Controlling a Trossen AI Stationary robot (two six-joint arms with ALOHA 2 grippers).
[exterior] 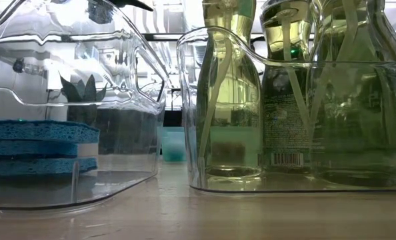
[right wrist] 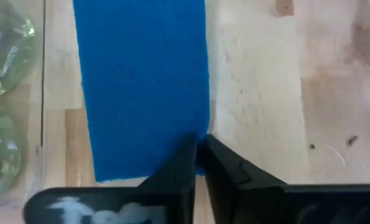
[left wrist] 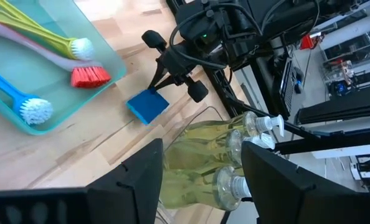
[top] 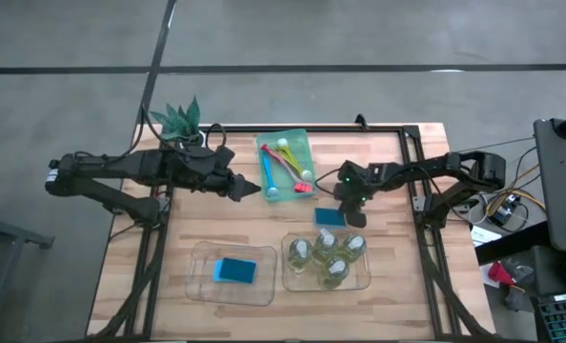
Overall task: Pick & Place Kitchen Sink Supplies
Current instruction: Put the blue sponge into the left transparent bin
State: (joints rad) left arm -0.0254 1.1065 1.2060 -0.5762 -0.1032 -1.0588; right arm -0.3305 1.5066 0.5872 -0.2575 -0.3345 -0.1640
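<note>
In the right wrist view, the right gripper (right wrist: 197,155) is seen with jaws clenched together at the edge of a flat blue sponge (right wrist: 141,87) lying on the tabletop (right wrist: 284,93); whether the sponge is pinched cannot be told. Only the low view shows 3 stacked sponges (exterior: 38,147) in the left bin (exterior: 128,100). The left gripper (left wrist: 200,168), jaws released, is held above the table beside the green tray. 3 brushes (top: 288,167) lie in the green tray (top: 302,141).

A grey concrete floor (top: 378,33) (crossed by dark seams) surrounds the wooden table (top: 216,219).
</note>
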